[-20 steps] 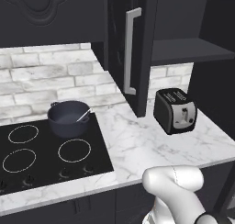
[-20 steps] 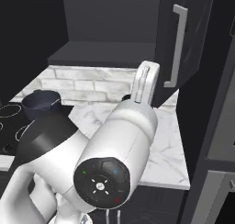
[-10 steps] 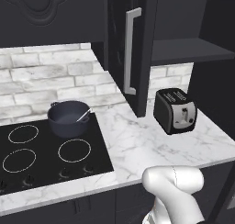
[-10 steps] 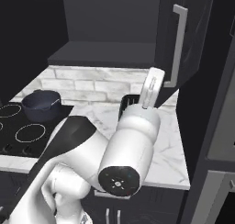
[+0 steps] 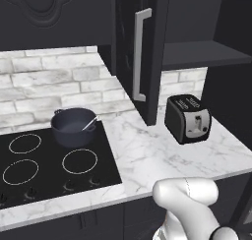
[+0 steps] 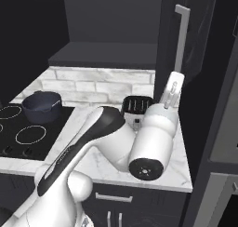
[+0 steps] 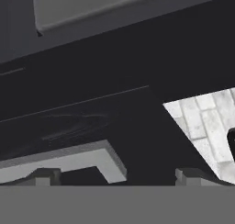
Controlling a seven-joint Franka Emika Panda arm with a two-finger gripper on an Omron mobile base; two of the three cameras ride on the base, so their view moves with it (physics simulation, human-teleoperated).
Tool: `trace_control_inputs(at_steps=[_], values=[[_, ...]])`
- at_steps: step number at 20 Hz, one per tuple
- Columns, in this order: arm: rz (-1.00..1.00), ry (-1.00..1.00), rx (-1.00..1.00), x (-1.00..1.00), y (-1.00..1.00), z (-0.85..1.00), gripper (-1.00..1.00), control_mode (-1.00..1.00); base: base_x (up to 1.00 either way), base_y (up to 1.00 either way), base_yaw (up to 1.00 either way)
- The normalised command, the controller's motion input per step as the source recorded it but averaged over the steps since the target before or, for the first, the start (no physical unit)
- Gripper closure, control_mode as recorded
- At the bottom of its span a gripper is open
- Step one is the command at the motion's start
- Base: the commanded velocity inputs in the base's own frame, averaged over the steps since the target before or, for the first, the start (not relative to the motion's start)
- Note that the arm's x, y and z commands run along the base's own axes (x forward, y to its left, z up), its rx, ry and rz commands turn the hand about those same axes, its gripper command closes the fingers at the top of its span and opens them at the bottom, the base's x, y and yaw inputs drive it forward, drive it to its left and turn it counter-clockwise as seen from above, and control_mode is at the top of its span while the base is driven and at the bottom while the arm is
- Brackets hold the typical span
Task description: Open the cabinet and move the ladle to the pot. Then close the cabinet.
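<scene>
The cabinet stands open, its dark shelf bare to view. One door hangs out over the counter, its long silver handle facing me. The dark blue-grey pot sits on the hob's back right ring. The ladle lies in it, its thin handle leaning on the right rim. My gripper is raised at the lower end of the other door's handle. In the hand view my gripper is open, with a silver handle end just ahead of the fingertips. The pot is far to its left.
A black toaster stands on the marble counter under the shelf, and the toaster is partly behind my arm. The black hob fills the counter's left part. A white brick wall backs it.
My arm has swung to the right and the hand has moved toward the right door's handle. Pot, ladle and doors have not moved.
</scene>
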Motion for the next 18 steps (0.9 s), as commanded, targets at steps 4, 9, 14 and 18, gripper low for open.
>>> trace_control_inputs(at_steps=[4, 9, 14, 18], values=[[0.00, -0.12, 0.00, 0.47, -0.28, 0.00, -1.00, -1.00, 0.00, 0.00, 0.00], [0.00, -0.13, 0.00, 0.37, -0.16, -0.02, -1.00, -1.00, 0.00, 0.00, 0.00], [0.03, -0.12, 0.00, 0.16, 0.03, -0.02, -1.00, -1.00, 0.00, 0.00, 0.00], [0.04, -0.06, 0.00, 0.30, 0.13, -0.01, -1.00, -1.00, 0.00, 0.00, 0.00]])
